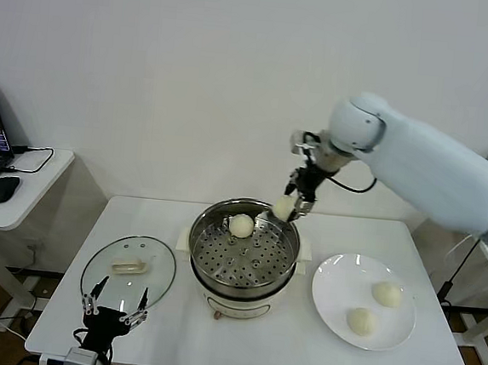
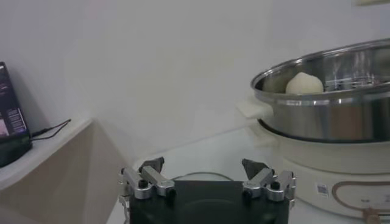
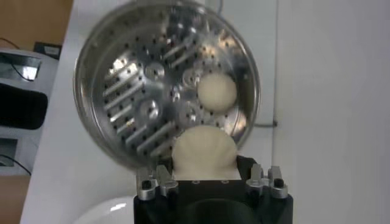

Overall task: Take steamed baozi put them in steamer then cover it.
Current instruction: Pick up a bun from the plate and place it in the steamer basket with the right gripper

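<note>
The step in hand is setting a second baozi into the steamer (image 1: 242, 255). The right pincer (image 1: 286, 207) hangs over the steamer's far right rim, part-closed around a steamed baozi (image 1: 283, 207), which bulges between its jaws in the right wrist view. To do this well, I judge the arm should carry the bun inward, clear of the steel wall, and lower it over a bare patch of the perforated tray (image 3: 143, 91), beside and not upon the baozi already lying there (image 1: 241, 225) near the far side. The jaws should part only when the bun is low over the tray, so soft dough neither drops nor rolls; then the arm should lift straight up.

The left pincer (image 1: 115, 303) waits near the front left of the tabletop (image 1: 255, 346), its jaws spread wide and holding nothing, just in front of the glass lid (image 1: 130, 266), which lies flat to the steamer's left. Two more baozi (image 1: 386, 293) sit on the white plate (image 1: 338, 280) to the right, well apart from the steamer.
</note>
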{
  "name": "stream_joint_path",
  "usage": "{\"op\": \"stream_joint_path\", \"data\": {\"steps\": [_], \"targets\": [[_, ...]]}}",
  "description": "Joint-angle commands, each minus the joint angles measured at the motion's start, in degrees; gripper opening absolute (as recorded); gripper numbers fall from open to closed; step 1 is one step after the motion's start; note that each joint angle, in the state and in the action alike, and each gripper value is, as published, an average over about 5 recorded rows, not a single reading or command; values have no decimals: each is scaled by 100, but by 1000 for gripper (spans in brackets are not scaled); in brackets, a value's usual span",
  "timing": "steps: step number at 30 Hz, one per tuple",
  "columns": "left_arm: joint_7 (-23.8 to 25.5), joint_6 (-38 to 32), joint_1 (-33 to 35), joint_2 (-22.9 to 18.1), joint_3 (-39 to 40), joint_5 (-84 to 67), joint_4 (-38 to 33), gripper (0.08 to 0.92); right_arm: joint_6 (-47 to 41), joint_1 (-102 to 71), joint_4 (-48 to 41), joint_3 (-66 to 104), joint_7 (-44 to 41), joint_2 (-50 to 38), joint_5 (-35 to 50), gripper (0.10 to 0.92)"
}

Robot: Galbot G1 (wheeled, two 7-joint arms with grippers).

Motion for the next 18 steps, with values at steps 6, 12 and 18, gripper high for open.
{"op": "stream_joint_path", "data": {"steps": [6,12,18], "targets": [[-4,1,-36,-67,16,-13,-11,823,-112,-382,-794,-263,69,1497,-68,643],[-4,10,-65,-47,-17,-38,-17,823,-68,-680,-1165,-288,102,1829,-229,642],[-12,24,-67,-52,-30,-61,-13,823,-36,-951,-1342,-274,169,2000,-384,643]]}}
